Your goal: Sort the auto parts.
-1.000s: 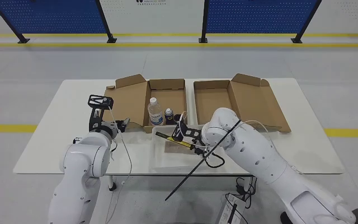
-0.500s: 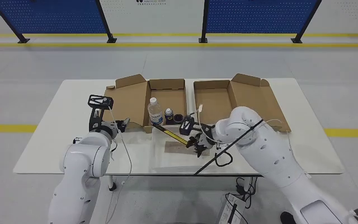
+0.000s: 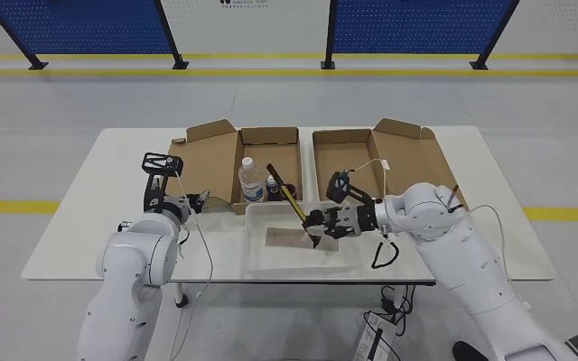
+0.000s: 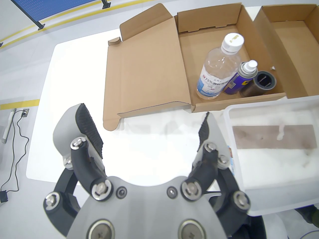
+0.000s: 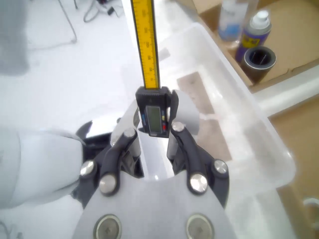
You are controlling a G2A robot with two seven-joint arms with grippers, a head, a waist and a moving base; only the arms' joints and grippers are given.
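Right gripper clamped tight on the caliper at its display head, yellow rule jutting ahead, bin below. My left gripper gapes wide, empty, box ahead.

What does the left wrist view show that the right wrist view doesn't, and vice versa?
Left wrist: the left gripper, open and empty above the table, and the opened-out lid flap of the cardboard box.
Right wrist: the right gripper shut on the caliper, gripped at its display head, with the yellow scale pointing away from the camera.
Both: the water bottle, spray can and black cylinder standing together in that box, with the clear bin beside it.
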